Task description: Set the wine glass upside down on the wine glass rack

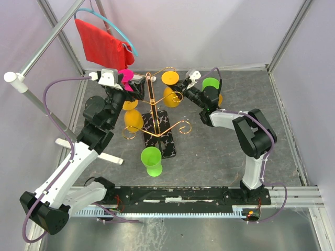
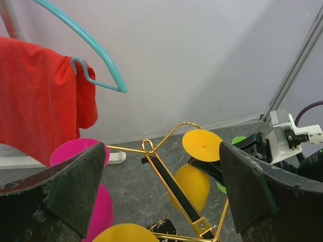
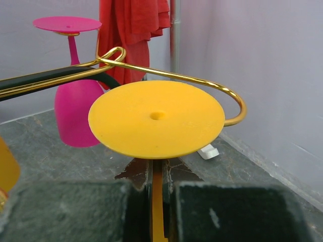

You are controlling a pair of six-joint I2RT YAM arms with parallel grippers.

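Right wrist view: the foot of the orange wine glass [image 3: 156, 118] hides its stem, and the pads [image 3: 65, 212] of the right gripper [image 3: 154, 194] hide most of its bowl; left wrist view: a finger [image 2: 75, 186] of the left gripper [image 2: 161, 176] covers part of the pink glass [image 2: 103, 209], and the frame edge crops the red cloth [image 2: 35, 96].

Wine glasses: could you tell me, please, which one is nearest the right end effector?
The yellow wine glass, foot-up at the far right arm of the rack; only its stem runs between the fingers of the right end effector.
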